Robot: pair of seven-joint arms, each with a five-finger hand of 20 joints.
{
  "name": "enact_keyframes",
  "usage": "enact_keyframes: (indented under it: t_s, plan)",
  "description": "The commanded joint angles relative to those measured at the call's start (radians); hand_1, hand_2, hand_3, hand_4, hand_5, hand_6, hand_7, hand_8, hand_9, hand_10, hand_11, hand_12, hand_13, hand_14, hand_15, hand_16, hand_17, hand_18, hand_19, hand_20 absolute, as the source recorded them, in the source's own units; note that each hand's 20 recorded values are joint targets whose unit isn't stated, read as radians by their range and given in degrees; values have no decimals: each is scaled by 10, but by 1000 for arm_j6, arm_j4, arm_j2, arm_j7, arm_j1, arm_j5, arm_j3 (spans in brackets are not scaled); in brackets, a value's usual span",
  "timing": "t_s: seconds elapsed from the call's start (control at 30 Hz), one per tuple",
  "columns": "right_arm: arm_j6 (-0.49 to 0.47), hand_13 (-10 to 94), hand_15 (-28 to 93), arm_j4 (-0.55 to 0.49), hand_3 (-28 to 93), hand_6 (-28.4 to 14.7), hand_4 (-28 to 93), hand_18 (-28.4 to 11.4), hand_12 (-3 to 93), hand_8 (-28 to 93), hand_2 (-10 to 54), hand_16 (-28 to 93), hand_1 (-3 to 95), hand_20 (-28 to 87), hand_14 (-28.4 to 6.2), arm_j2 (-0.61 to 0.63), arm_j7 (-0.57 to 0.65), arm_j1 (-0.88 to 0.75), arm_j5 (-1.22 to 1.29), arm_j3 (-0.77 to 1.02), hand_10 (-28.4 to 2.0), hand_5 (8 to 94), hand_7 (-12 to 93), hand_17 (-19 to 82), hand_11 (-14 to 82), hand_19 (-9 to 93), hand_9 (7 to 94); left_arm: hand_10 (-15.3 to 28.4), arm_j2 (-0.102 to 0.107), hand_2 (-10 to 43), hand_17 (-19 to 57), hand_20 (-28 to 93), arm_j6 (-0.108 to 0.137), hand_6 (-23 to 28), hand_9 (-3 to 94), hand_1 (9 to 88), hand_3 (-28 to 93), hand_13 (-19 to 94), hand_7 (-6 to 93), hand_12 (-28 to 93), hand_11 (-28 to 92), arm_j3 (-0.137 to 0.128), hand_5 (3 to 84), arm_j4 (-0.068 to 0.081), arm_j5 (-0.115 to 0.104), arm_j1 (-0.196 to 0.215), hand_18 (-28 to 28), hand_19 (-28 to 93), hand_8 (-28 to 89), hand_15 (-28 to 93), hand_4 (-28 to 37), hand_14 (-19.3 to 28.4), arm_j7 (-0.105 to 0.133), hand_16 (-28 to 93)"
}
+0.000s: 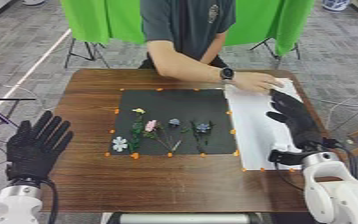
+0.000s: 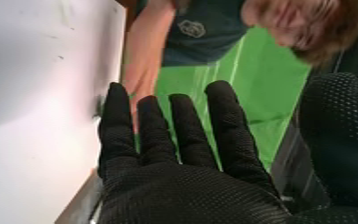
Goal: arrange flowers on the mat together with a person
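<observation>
Leftward of robot's right hand (image 1: 296, 118), apart | flowers (image 1: 151, 126) | on black mat (image 1: 180, 100)

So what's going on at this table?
A person's hand is beside the fingertips of the robot's open right hand over the white sheet; whether anything passes between them, I can't tell. Several flowers lie on the black mat. The left hand, also open, is at the table's left side.
</observation>
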Motion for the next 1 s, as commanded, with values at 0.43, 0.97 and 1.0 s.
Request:
enact_keyframes:
  t_s: [0.43,0.97,1.0]
  plan:
    - [-20,163,100,-15,782,-39,-277,-129,91,-116,92,112,185,78,-120,-55,5,-35,331,-6,-133,344,126,48,53,379,272,124,-4,115,-22,124,-28,60,384,277,711,311,104,93,124,-8,427,11,29,-7,130,242,-87,166,-283,131,-44,-25]
    - [-21,162,94,-13,786,-36,-272,-130,95,-115,83,127,190,85,-121,-46,4,-33,332,1,-131,340,132,46,52,374,268,126,4,114,-22,124,-28,61,388,277,714,311,105,94,126,-4,430,16,26,-20,130,241,-87,166,-283,132,-47,-23]
    - [-23,162,94,-15,786,-36,-272,-130,95,-115,81,128,191,85,-121,-47,3,-36,333,6,-131,340,133,46,52,374,268,126,4,114,-22,124,-29,61,388,278,714,311,105,94,126,-4,430,17,26,-21,130,241,-87,166,-283,132,-48,-23]
